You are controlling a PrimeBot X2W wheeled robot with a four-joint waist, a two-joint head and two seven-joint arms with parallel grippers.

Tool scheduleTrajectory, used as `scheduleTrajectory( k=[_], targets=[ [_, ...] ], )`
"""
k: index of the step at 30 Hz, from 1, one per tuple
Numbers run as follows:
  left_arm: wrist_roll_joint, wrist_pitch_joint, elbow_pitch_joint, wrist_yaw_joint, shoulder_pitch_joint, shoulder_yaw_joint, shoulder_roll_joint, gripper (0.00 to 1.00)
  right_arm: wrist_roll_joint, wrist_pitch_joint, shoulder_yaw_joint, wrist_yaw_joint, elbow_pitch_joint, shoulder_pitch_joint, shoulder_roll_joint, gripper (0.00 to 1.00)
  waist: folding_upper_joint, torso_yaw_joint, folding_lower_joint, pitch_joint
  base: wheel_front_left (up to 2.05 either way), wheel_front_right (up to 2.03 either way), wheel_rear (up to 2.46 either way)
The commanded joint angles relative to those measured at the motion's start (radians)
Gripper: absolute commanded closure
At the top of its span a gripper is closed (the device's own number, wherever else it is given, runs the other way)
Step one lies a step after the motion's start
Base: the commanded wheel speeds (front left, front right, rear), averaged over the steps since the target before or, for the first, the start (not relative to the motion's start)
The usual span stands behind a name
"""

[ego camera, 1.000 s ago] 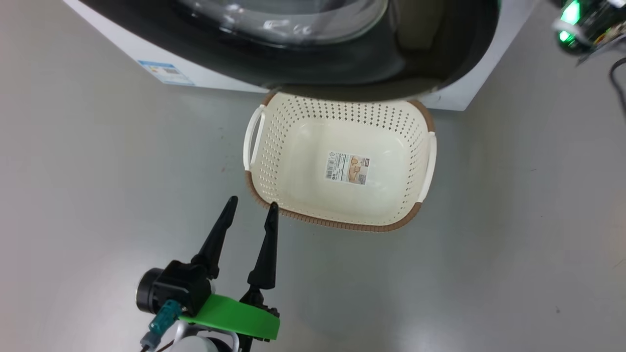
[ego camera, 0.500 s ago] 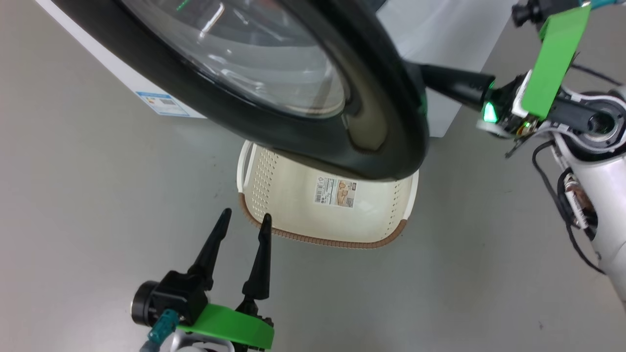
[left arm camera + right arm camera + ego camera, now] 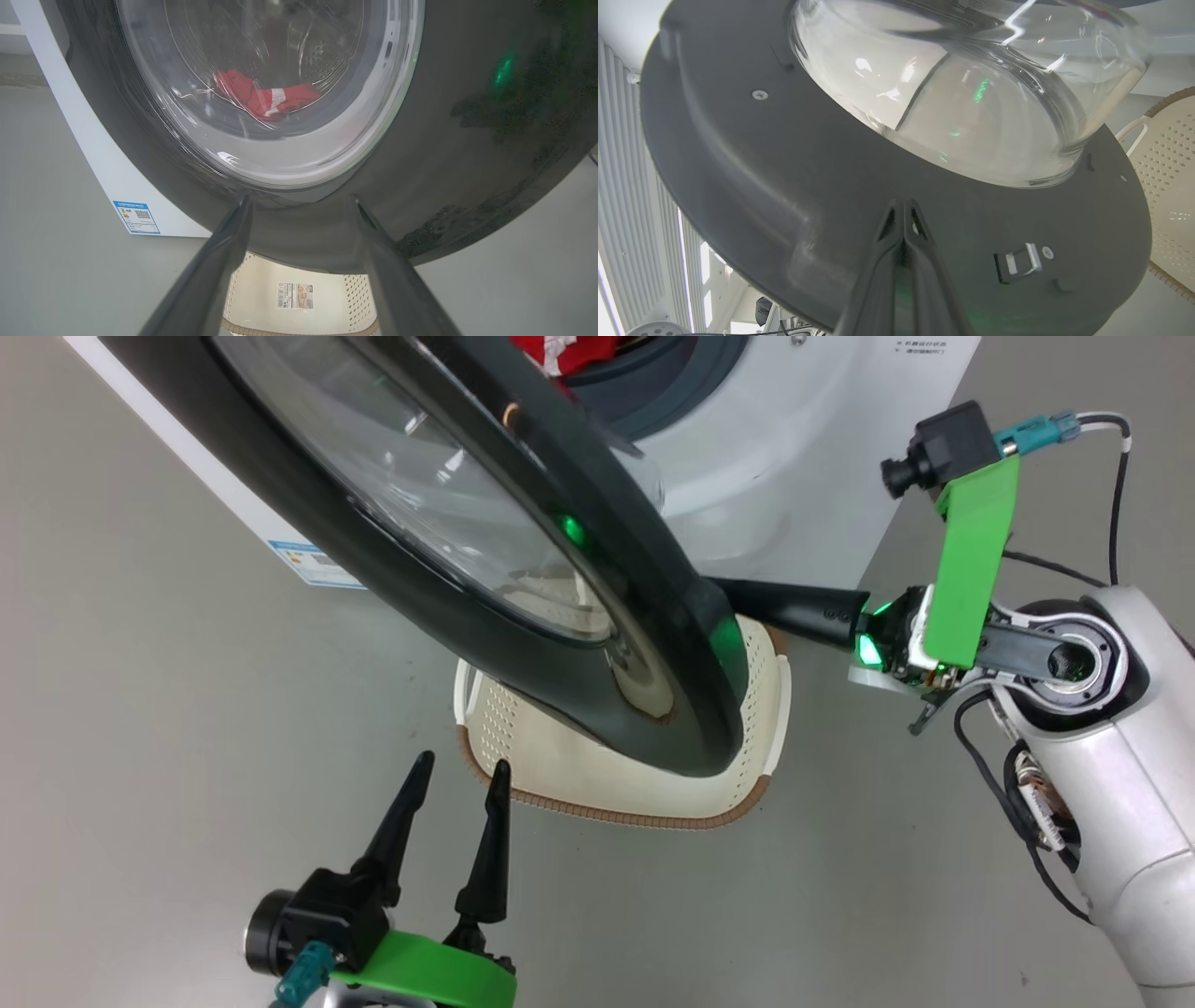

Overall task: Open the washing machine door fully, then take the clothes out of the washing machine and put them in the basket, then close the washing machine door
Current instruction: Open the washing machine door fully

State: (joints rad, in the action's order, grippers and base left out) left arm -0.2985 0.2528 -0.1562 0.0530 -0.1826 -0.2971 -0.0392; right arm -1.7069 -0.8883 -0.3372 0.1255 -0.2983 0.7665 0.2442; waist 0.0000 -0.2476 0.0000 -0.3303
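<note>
Washing machine door (image 3: 439,616) stands ajar over the basket (image 3: 607,812). Right gripper (image 3: 903,205), pinched shut, touches its inner face; left gripper (image 3: 463,762) gapes empty below.

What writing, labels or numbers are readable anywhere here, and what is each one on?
Nothing can be quoted; all print is too small or blurred.
The blue label sticker on the washing machine: code square and print, unreadable.
The sticker inside the basket: barcode and picture, unreadable.
The small dark print on the washing machine's front: unreadable.
</note>
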Motion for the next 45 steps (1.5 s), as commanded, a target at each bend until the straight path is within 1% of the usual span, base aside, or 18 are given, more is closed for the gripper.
scheduleTrajectory(
  k=[1,13,15,17,18,19,20,34,45],
  targets=[
    [0.016,0.009,0.03,0.0,0.009,0.033,-0.011,0.0,0.017,-0.005,-0.005,0.005,0.034,-0.024,-0.017,1.0,0.0,-0.003,0.0,0.003,0.0,0.0,0.0],
    [0.014,0.009,0.04,-0.002,0.018,0.039,-0.011,0.0,0.069,0.028,0.041,0.005,0.029,-0.052,-0.026,1.0,0.0,-0.007,0.0,0.017,0.0,0.0,0.0],
    [0.015,0.009,0.039,-0.005,0.021,0.041,-0.011,0.0,0.081,0.044,0.052,0.005,0.026,-0.061,-0.026,0.56,0.0,-0.005,0.0,0.025,0.0,0.0,0.0],
    [0.017,0.009,0.036,-0.009,0.025,0.044,-0.011,0.0,0.086,0.053,0.061,0.005,0.027,-0.078,-0.027,0.48,0.0,-0.002,0.0,0.032,0.0,0.0,0.0],
    [0.018,0.009,0.034,-0.01,0.028,0.047,-0.011,0.0,0.09,0.063,0.068,0.005,0.027,-0.088,-0.026,0.25,0.0,0.0,0.0,0.037,0.0,0.0,0.0],
    [0.021,0.009,0.028,-0.013,0.034,0.051,-0.011,0.0,0.093,0.075,0.08,0.005,0.026,-0.114,-0.026,0.05,0.0,0.004,0.0,0.048,0.0,0.0,0.0],
    [0.022,0.009,0.026,-0.015,0.036,0.053,-0.011,0.0,0.094,0.082,0.086,0.005,0.026,-0.126,-0.026,0.0,0.0,0.007,0.0,0.052,0.0,0.0,0.0],
    [0.051,0.009,0.006,-0.053,0.079,0.116,-0.011,0.0,0.124,0.198,0.161,0.005,0.024,-0.338,-0.028,0.0,0.0,0.066,0.0,0.107,0.0,0.0,0.0],
    [0.06,0.009,0.015,-0.06,0.118,0.164,-0.011,0.0,0.142,0.325,0.219,0.005,0.016,-0.521,-0.05,0.0,0.0,0.117,0.0,0.144,0.0,0.0,0.0]
  ],
)
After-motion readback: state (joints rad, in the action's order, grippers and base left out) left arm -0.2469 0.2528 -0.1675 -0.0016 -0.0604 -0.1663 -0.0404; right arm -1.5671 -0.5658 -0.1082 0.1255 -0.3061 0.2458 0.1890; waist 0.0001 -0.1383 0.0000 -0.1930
